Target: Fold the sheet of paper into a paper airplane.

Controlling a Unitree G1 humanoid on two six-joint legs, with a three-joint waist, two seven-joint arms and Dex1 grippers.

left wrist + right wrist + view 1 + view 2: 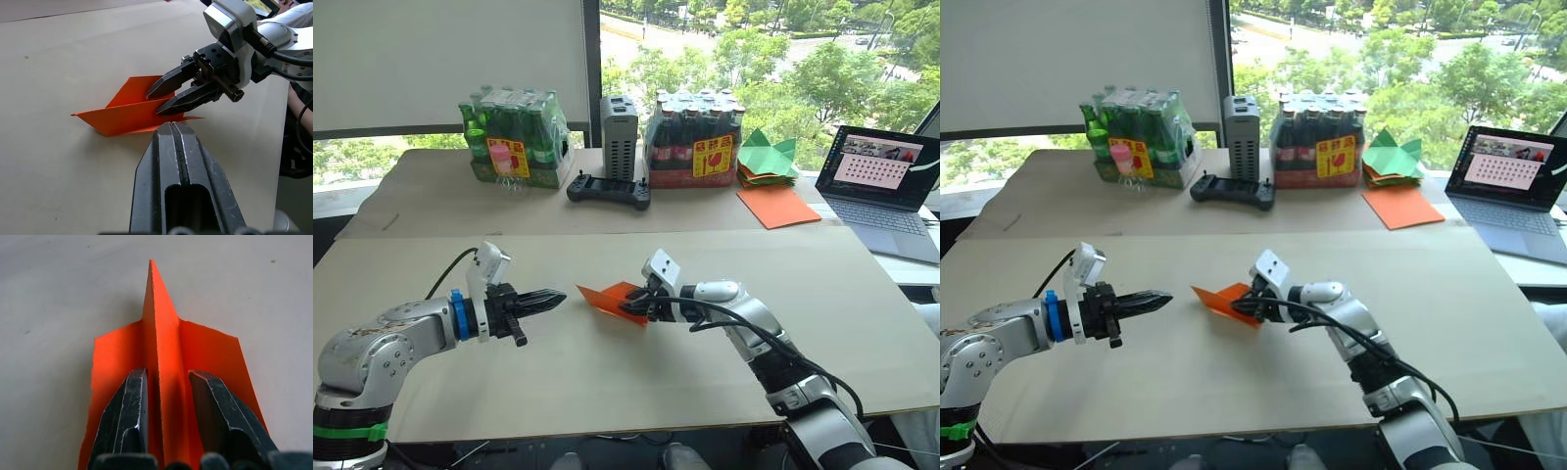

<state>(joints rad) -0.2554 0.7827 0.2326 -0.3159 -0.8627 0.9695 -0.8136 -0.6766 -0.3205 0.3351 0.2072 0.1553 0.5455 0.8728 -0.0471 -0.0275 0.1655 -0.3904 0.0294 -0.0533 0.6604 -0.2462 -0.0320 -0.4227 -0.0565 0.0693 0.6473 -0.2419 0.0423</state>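
Between right hand (168,396) fingers, paper airplane (164,347).

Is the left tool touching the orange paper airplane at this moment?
No, the left tool, its fingers shut together, hovers apart from the paper airplane, with bare table showing between them.

This is looking like an office or lab room high up in a building. Big windows (754,39) are showing treetops and a road below, with a roller blind (450,59) hanging over one pane. An open laptop (886,186) is sitting at the table's (607,392) edge, beside shrink-wrapped packs of bottles (514,137), a handheld controller (609,188), and what is probably a small grey computer unit (619,137).
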